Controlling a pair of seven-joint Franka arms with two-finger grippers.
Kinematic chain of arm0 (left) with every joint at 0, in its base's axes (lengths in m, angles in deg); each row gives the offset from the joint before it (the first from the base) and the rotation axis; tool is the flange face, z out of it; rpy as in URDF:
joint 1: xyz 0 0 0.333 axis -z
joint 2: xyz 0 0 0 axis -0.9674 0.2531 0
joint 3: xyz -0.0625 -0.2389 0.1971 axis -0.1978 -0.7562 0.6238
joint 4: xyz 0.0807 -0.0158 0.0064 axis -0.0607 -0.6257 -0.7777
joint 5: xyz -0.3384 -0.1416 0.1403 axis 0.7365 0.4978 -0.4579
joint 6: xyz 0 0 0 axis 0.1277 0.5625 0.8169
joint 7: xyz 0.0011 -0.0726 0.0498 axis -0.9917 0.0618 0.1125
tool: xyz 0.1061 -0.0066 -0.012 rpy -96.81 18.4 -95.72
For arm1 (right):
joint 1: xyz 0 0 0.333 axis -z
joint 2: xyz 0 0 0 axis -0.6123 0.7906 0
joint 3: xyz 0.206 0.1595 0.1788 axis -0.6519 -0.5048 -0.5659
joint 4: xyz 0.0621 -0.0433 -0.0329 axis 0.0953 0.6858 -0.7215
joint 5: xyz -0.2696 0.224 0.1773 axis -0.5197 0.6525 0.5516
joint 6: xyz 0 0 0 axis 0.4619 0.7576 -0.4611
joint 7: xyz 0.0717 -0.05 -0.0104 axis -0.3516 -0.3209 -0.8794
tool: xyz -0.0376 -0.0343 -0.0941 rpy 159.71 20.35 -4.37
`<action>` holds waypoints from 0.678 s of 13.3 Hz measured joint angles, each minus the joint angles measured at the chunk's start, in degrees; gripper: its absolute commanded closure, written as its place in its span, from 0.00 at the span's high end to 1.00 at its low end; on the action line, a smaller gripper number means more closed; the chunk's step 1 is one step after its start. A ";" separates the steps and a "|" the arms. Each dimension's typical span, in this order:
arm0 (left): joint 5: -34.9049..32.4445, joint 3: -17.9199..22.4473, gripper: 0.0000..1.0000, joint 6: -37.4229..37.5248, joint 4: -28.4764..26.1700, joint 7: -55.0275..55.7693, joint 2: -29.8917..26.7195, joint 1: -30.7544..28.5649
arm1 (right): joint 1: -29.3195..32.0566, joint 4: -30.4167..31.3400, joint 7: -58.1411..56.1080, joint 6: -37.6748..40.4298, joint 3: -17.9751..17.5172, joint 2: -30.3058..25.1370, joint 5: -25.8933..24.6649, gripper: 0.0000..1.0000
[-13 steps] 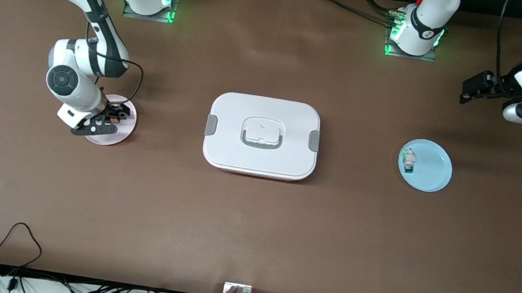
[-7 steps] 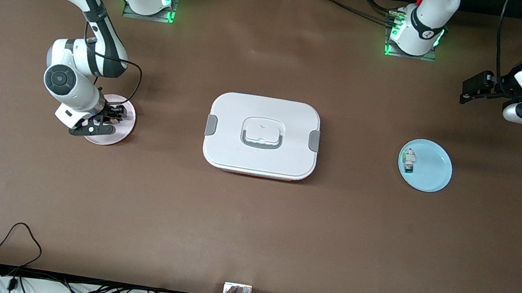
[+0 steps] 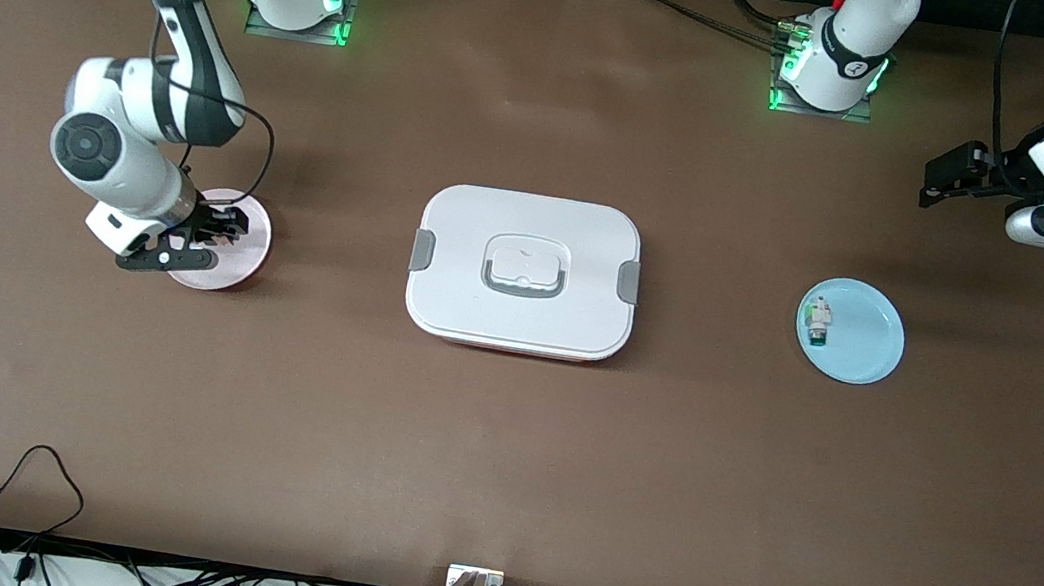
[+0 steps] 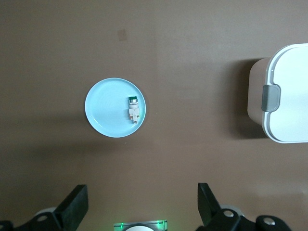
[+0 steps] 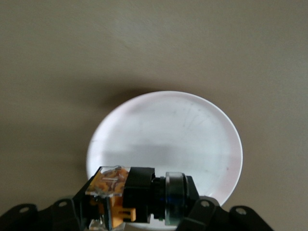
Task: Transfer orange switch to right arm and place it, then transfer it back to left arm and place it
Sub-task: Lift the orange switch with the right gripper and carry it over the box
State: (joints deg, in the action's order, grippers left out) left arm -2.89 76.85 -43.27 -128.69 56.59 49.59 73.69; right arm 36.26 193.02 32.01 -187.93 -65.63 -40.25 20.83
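- Right end effector (image 3: 213, 227): raised over the pink plate (image 3: 239, 261) at the right arm's end of the desk (image 3: 501, 452), its fingers clenched on the orange switch (image 5: 139, 195).
- Orange switch: a small black block with orange markings, held crosswise between the right fingers; in the right wrist view it sits clear of the plate surface below it.
- Pink plate: round and pale, directly beneath the right end effector, with part of its rim showing past the fingers.
- Left end effector (image 4: 139, 211): released, jaws spread wide, held high at the left arm's end of the desk; this arm waits.
- Blue plate (image 3: 869, 339): on the desk below the left end effector and toward the box from it; a small white-and-green component (image 3: 818, 322) lies on the plate near its rim.
- Box (image 3: 525, 271): white, lid closed, grey side clips, resting at mid-desk between the two plates, well apart from both end effectors.
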 measured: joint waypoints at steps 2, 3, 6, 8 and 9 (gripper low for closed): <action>0.00 0.00 1.00 0.13 0.00 0.00 0.00 0.00 | -0.31 -3.96 -0.72 6.61 -2.10 -2.59 3.46 0.24; 0.00 -0.01 1.00 0.14 0.00 0.00 0.00 0.00 | -0.86 -6.30 -1.99 10.01 -2.65 -3.41 4.19 0.24; 0.00 -0.12 1.00 0.15 0.00 0.00 -0.02 0.01 | -2.97 -15.14 -4.40 20.09 -3.06 -4.60 6.84 0.24; 0.00 -0.11 1.00 0.15 0.00 0.00 -0.02 0.01 | -3.35 -21.20 -5.62 24.01 -4.46 -5.11 8.61 0.24; 0.00 -0.10 1.00 0.15 0.00 0.00 -0.02 0.01 | -3.41 -23.35 -6.45 24.51 -5.63 -5.58 8.88 0.24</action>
State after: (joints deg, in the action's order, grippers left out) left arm -2.89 76.75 -43.12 -128.69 56.59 49.57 73.70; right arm 32.84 169.67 25.56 -163.42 -71.25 -45.83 29.70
